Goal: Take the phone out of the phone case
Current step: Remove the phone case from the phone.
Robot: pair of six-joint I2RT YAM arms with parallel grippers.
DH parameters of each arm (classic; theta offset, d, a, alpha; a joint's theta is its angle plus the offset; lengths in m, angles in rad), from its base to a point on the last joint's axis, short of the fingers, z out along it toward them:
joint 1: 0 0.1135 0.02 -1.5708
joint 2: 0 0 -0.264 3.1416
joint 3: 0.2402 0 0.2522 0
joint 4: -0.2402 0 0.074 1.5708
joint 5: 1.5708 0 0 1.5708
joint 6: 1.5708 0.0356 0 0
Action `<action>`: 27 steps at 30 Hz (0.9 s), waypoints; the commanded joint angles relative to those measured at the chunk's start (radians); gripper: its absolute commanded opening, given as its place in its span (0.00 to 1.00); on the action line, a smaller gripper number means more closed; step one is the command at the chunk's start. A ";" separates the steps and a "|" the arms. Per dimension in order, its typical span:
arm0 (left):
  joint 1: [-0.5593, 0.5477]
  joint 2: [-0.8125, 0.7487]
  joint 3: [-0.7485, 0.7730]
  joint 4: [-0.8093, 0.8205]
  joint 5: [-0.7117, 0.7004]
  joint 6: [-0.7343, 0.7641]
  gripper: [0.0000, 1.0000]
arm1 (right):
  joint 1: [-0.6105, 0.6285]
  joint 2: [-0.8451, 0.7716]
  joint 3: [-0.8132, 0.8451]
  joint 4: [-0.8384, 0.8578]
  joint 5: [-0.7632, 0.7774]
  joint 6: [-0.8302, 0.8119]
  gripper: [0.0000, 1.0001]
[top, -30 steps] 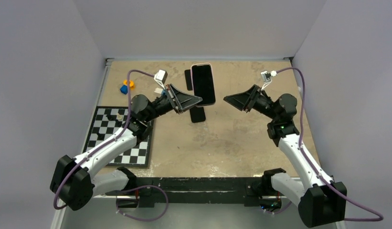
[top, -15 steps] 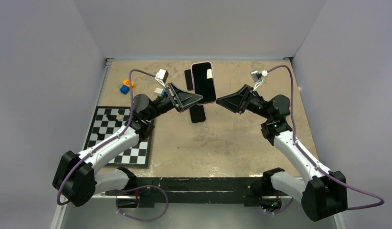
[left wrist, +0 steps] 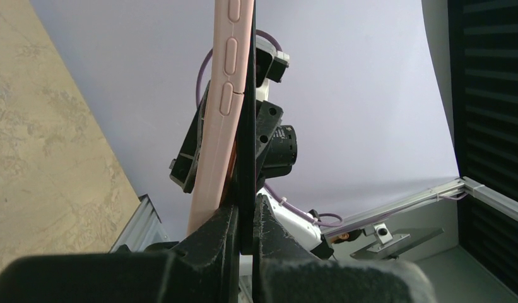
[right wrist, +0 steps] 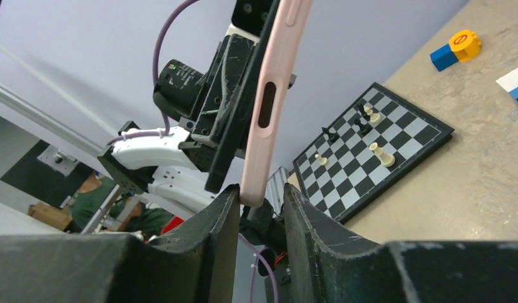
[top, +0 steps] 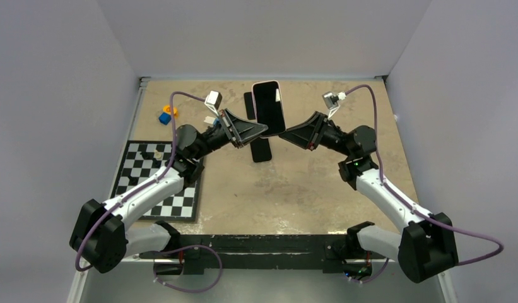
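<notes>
The phone [top: 269, 107] is held up off the worktop [top: 294, 189], its lower end already tilted out of its pink phone case [left wrist: 212, 126]. From the top camera it shows as a dark screen with a thin pink rim. The left tool [top: 259, 132] meets the phone's lower left edge and the right tool [top: 288, 134] reaches in at its lower right corner.

The left wrist camera sees what the top view cannot: the phone edge-on, side buttons moulded into the case, and the two fingers [left wrist: 224, 230] clamped tight on the black front edge with no gap showing. The right arm's wrist sits directly behind the phone in that view.

The right wrist camera looks from the other side. The case's rounded corner, with an oval cutout in its side wall, dips between the right tool's fingers [right wrist: 228, 214]. They stand apart. A sliver of daylight shows between the case and the finger on the right; whether the other finger touches the case is hard to tell at this angle.

Left of the phone and nearer the arm bases lies a chessboard [top: 158, 180]; only the right wrist view makes out its scattered pieces [right wrist: 370, 117]. A blue and orange block [top: 166, 115] sits well left of the phone. Two flat dark slabs lie on the worktop, one [top: 248, 105] just left of the phone and one [top: 261, 151] below it.
</notes>
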State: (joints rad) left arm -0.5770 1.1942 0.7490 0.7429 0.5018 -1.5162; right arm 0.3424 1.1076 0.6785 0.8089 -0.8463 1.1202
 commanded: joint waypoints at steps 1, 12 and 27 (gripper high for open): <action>-0.008 -0.013 0.024 0.127 0.007 -0.025 0.00 | 0.006 0.041 0.025 0.122 0.039 0.051 0.32; -0.020 0.034 -0.016 0.286 0.024 -0.155 0.00 | 0.038 0.173 0.108 0.193 0.078 0.025 0.00; -0.061 -0.034 -0.099 0.134 -0.003 -0.079 0.00 | -0.002 0.358 0.423 -0.442 0.447 -0.224 0.00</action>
State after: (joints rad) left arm -0.6380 1.2335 0.6376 0.9096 0.4629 -1.6646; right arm 0.3748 1.4544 1.0344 0.5140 -0.5259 0.9665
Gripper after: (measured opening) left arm 0.092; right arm 0.110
